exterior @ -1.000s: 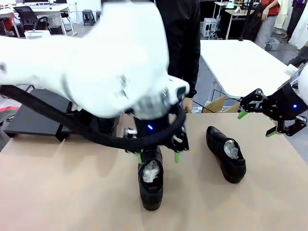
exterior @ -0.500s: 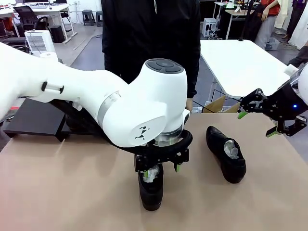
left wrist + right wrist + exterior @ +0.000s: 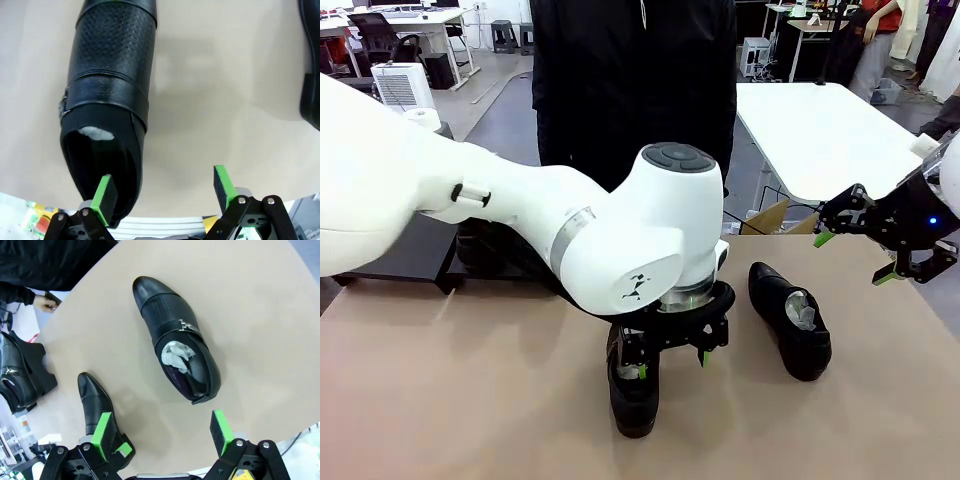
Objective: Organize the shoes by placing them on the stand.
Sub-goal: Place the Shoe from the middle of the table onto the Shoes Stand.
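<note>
Two shoes [image 3: 790, 325] — one arm logo [image 3: 638, 285]

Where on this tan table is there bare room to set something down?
Widest: bare tan tabletop left of the glossy black leather shoe under the left gripper. Smaller: near-right corner, in front of the second black shoe. Crowded between the two shoes.

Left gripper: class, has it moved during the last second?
Yes. The left gripper dropped lower, down to the heel end of the near shoe, which stayed put.
</note>
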`<state>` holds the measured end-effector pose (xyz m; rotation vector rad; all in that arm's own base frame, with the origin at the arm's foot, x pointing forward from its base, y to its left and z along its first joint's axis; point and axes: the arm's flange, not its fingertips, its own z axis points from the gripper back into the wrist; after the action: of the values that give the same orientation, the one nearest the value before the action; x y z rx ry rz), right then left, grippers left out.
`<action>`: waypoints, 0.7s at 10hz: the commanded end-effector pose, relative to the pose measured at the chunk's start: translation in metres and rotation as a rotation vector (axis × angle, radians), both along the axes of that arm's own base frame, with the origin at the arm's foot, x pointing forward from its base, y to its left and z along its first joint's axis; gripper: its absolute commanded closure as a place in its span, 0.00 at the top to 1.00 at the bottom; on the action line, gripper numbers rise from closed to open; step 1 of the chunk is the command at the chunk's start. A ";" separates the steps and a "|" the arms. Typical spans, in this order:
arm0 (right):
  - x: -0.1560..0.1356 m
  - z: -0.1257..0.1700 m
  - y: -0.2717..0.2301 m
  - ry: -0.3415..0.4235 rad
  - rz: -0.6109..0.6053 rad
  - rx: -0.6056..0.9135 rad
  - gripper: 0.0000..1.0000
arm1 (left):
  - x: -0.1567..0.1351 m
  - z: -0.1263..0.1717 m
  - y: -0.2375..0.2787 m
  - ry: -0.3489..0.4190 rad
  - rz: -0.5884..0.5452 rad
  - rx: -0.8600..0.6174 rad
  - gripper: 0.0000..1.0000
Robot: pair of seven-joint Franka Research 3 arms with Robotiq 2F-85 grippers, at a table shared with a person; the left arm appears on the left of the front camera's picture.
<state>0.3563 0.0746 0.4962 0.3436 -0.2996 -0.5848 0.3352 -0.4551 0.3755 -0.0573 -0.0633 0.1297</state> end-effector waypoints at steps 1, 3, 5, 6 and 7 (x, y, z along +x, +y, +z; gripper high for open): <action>0.000 0.001 -0.002 -0.002 0.011 0.004 1.00 | 0.004 -0.009 -0.006 -0.034 -0.041 -0.008 1.00; 0.000 0.001 -0.002 -0.002 0.011 0.004 1.00 | 0.005 -0.019 -0.006 -0.067 -0.115 -0.035 1.00; 0.000 0.001 -0.002 -0.002 0.011 0.004 1.00 | 0.009 -0.027 -0.004 -0.062 -0.145 -0.036 0.68; 0.000 0.001 -0.002 -0.002 0.011 0.004 1.00 | 0.008 -0.031 -0.003 -0.064 -0.145 -0.023 0.50; 0.000 0.001 -0.002 -0.002 0.011 0.004 1.00 | 0.006 -0.033 -0.002 -0.062 -0.152 -0.011 0.32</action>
<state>0.3562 0.0746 0.4962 0.3436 -0.2995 -0.5847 0.3437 -0.4590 0.3472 -0.0883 -0.0965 -0.0121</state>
